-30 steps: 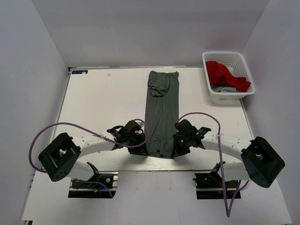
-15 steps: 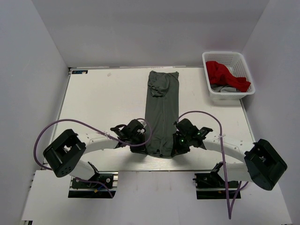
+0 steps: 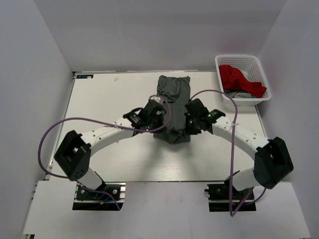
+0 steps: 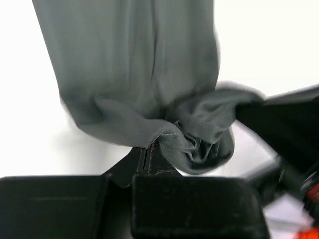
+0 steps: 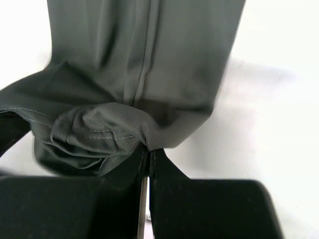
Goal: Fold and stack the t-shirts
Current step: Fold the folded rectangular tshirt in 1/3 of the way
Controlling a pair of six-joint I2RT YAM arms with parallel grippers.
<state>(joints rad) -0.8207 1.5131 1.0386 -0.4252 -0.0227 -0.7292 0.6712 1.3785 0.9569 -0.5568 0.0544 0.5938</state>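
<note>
The dark olive-grey t-shirt lies in a narrow strip at the middle of the table, its near end lifted and doubled back over itself. My left gripper is shut on the shirt's hem at its left side; the pinched cloth shows in the left wrist view. My right gripper is shut on the hem at its right side, seen in the right wrist view. The bright red t-shirt lies bunched in the basket at the back right.
The white lattice basket stands at the table's back right corner, with a grey cloth under the red shirt. Purple cables loop from both arms. Grey walls close in the table on three sides.
Both grippers have carried the shirt's near hem from the table's front edge toward the back, folding the strip over itself. The shirt now looks about three quarters as long.
</note>
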